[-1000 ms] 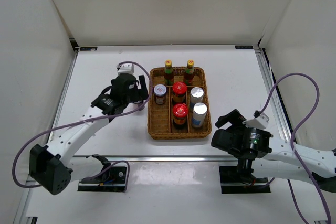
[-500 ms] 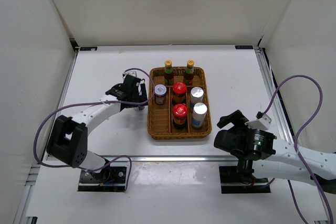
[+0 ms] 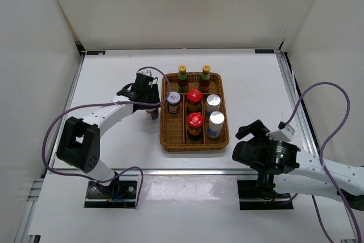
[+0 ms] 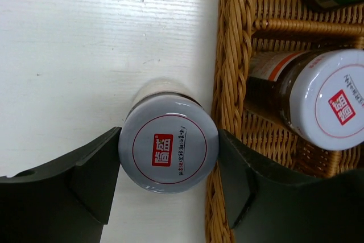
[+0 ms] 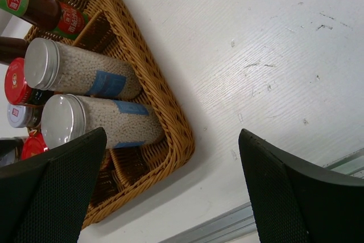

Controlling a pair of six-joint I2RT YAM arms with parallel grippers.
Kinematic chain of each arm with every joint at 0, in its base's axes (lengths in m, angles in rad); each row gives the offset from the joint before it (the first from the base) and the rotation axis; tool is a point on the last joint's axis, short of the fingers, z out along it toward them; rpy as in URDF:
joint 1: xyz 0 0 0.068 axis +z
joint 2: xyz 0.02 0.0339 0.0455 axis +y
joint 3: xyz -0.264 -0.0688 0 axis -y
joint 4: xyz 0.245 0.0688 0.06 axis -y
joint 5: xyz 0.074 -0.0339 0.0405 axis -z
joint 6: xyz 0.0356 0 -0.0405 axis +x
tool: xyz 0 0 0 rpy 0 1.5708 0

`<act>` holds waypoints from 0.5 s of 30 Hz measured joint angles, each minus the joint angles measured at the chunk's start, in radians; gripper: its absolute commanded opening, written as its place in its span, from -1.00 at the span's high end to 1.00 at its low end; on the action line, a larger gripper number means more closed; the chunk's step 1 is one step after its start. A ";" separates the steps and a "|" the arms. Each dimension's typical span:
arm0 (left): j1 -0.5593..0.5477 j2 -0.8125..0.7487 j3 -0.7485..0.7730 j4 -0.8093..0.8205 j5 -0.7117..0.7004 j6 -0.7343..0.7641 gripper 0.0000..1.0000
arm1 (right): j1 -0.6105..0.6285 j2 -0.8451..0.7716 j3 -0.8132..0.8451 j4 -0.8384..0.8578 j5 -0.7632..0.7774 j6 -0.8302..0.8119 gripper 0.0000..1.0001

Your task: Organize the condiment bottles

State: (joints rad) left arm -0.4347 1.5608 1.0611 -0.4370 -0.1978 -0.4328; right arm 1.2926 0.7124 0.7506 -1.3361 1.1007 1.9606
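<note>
Beside wicker tray (image 3: 196, 147) of seven bottles (image 3: 195, 120), left claw (image 3: 152, 108) tight around grey-lidded jar (image 4: 169, 151); right claw (image 5: 172, 157) released.

Tray (image 3: 193, 147) sits mid-table (image 3: 108, 78). In its back row, side by side: back-left bottle (image 3: 182, 73), back-right bottle (image 3: 205, 73). Middle row, left to right: middle-left jar (image 3: 173, 102), middle-centre jar (image 3: 194, 100), middle-right shaker (image 3: 213, 103). Front row: front-centre jar (image 3: 195, 124), front-right shaker (image 3: 216, 124). The outside jar (image 4: 169, 152) stands on the table just beside the tray's left rim, between the left gripper's (image 4: 169, 140) fingers.
</note>
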 measured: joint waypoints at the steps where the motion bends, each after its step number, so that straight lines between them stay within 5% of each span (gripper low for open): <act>1: 0.000 -0.004 -0.003 -0.002 0.003 -0.002 -0.11 | 0.000 -0.001 -0.003 0.000 0.000 0.000 -1.00; 6: 0.000 -0.111 -0.084 -0.016 0.008 -0.010 0.27 | 0.000 -0.007 -0.014 0.000 0.000 0.000 -1.00; 15: -0.034 -0.462 -0.131 -0.111 -0.004 -0.036 0.42 | 0.000 -0.007 -0.014 0.000 0.000 0.000 -1.00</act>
State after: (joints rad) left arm -0.4690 1.0992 0.9302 -0.5480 -0.2016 -0.4690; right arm 1.2926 0.7052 0.7361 -1.3365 1.1004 1.9606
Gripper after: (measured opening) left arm 0.733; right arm 0.998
